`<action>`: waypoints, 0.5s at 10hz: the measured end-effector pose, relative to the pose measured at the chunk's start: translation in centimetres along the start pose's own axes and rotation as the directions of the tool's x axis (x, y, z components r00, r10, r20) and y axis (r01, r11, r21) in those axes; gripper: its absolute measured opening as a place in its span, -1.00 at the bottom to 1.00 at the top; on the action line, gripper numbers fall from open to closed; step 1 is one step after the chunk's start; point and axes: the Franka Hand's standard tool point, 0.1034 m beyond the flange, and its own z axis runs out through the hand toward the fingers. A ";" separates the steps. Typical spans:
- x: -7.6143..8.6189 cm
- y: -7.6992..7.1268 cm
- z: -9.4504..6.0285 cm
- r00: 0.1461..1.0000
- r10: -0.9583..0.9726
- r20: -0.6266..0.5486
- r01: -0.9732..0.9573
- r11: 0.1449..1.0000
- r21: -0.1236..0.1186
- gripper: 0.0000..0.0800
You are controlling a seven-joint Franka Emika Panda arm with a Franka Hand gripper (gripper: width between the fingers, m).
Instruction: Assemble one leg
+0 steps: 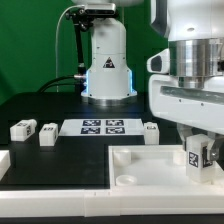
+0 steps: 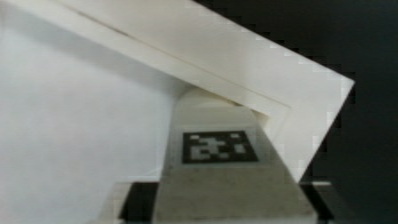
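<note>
White leg [image 2: 221, 150] at the lower middle of the wrist view, pinched by the gripper [image 1: 198, 158]; only the exterior view shows three spare legs [image 1: 22, 129] and the marker board [image 1: 103, 126] at ten o'clock.

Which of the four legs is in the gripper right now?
The leg at the exterior view's right, held upright between the gripper fingers over the white tray. The other three sit loose on the black table, untouched.

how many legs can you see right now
4: two on the table at the exterior view's left, one right of the marker board, one in the gripper over the tray.
</note>
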 end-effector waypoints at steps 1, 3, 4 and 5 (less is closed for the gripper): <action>-0.2 0.0 0.0 0.996 0.087 0.000 -0.087 0.996 -0.002 -0.27; -0.5 -0.1 -0.1 0.954 0.300 0.014 -0.300 0.954 -0.011 -0.27; -0.6 -0.2 -0.1 0.942 0.335 0.021 -0.335 0.942 -0.011 -0.27; -0.6 -0.2 -0.1 0.927 0.375 0.023 -0.375 0.927 -0.011 -0.27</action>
